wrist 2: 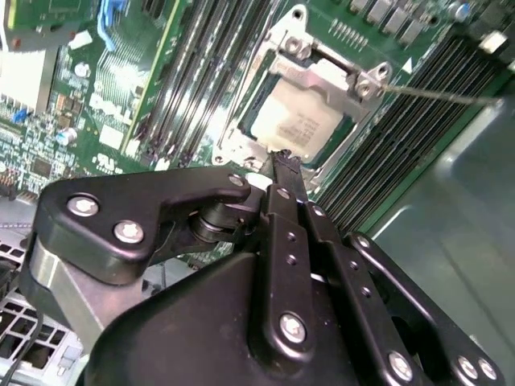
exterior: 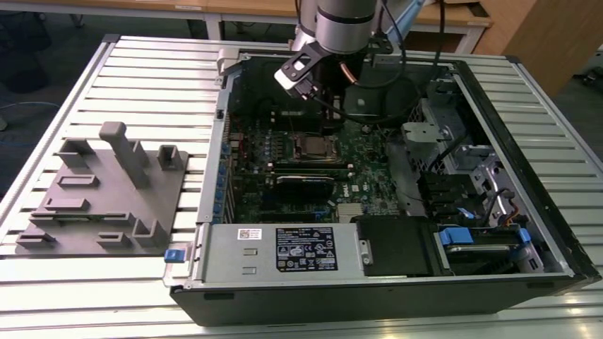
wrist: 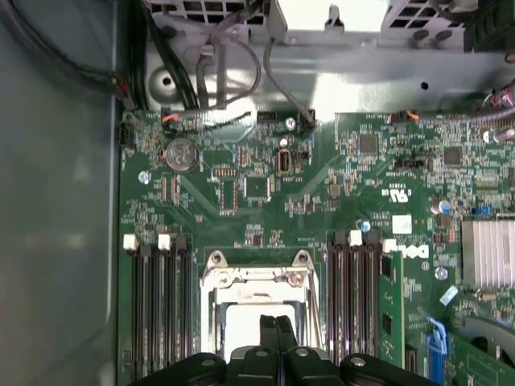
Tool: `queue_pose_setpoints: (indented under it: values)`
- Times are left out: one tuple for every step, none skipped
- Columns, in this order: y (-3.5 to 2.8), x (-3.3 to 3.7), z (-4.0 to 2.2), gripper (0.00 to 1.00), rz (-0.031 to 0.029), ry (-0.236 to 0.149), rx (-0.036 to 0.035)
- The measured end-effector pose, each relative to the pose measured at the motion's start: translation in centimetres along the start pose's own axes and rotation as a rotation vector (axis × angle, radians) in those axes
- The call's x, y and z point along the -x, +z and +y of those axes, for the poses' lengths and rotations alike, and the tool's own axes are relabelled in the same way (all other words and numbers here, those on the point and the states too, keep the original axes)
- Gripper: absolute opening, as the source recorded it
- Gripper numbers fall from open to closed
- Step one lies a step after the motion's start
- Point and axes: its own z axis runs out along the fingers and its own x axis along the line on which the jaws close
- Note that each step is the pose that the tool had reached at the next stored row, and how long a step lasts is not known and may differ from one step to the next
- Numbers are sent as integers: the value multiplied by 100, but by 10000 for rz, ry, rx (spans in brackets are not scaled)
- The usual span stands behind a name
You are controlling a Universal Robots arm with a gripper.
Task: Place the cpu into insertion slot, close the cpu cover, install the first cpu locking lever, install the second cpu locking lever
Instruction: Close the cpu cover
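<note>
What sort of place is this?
Probably a robotics lab or test bench: an open black desktop computer case lies on a white slatted metal table, a grey robot arm hangs over it, and wooden desks stand behind.

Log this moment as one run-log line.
silver-grey square cpu seated | silver metal frame cover down over it | black fingers shut, tips near cover's edge

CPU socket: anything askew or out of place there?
In the second wrist view a thin metal rod juts from a corner of the insertion slot out over the memory slots, not lying along it. The cpu looks square under the cpu cover.
</note>
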Motion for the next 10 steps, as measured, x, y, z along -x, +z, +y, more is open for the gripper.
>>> queue_pose_setpoints:
  values:
    - [1,0,-18,10,0,0,1]
    - [2,1,-33,10,0,2,1]
    - [4,1,-44,10,0,2,1]
    - [3,1,-51,10,-1,1,1]
    - [3,1,-52,10,-2,1,0]
    - [3,1,-53,10,-2,0,0]
    - [3,1,-54,10,-1,0,1]
    - [4,1,-55,10,0,1,1]
    - [3,1,-56,10,-1,1,1]
    - [3,1,-57,10,-1,1,0]
